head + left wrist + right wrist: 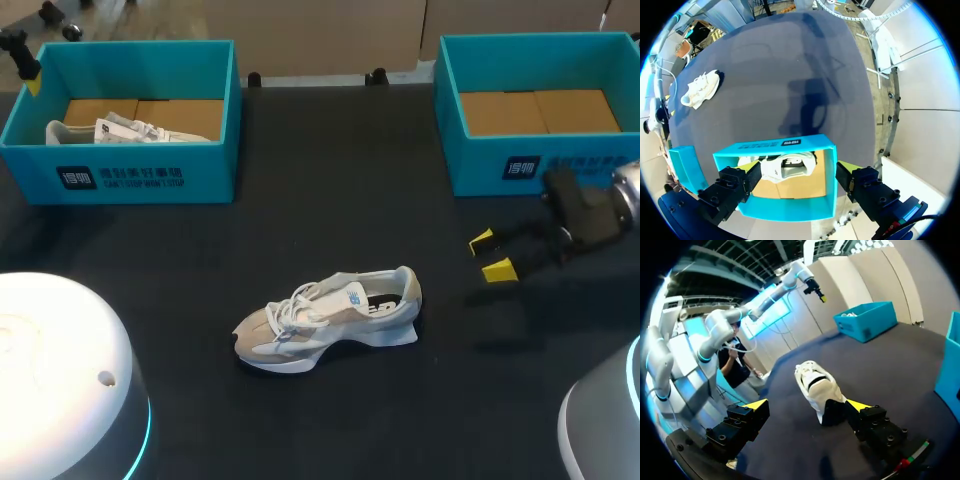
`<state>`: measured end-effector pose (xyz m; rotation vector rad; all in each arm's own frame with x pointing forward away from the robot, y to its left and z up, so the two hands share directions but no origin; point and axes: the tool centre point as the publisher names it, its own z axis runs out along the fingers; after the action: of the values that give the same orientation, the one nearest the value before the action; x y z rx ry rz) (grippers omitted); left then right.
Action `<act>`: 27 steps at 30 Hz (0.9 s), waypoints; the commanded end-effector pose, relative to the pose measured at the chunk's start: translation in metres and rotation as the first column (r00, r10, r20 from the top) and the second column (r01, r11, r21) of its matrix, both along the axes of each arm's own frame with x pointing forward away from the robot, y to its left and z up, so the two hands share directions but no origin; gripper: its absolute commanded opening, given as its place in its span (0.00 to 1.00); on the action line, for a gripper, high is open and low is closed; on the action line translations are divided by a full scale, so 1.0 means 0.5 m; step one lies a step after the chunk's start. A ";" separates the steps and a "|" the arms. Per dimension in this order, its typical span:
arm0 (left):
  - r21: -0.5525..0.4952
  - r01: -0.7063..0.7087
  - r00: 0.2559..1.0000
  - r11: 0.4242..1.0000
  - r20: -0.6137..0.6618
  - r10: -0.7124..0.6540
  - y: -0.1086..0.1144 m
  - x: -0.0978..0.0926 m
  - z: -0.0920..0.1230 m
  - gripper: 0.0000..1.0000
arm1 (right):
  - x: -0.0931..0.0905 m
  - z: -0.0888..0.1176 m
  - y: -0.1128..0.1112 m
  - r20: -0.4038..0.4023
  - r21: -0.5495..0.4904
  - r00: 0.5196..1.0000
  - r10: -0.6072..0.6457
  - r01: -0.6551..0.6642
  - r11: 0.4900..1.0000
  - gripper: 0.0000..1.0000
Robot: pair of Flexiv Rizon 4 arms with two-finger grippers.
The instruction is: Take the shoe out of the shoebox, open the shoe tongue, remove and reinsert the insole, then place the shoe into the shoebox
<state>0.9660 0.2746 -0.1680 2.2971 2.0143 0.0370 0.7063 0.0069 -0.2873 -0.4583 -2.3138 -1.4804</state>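
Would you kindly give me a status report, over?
Left gripper open above left box, second shoe inside. Right gripper open, facing shoe heel. Shoe upright on table, unboxed. Path to shoe clear.

Left gripper (pixel 33 80): cut by the head view's corner, with only one yellow tip and a dark stub of mine showing.
Boxed sneaker (pixel 130 130): sole and lower side hidden behind the left shoebox (pixel 140 175) front wall; in my left wrist view, one end sits behind one of my fingers (pixel 742 182).
Right shoebox (pixel 520 165): front corner lost at the head view's edge.
Right arm (pixel 625 200): cropped past my wrist.
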 end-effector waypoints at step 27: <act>0.002 0.001 1.000 1.000 0.001 -0.001 0.000 0.000 0.000 1.00 | -0.027 -0.099 -0.004 0.390 -0.114 0.914 -0.112 0.168 0.979 1.00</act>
<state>0.9660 0.2746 -0.1680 2.2971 2.0145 0.0372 0.6885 0.0036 -0.3351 -0.4140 -2.7650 -1.5944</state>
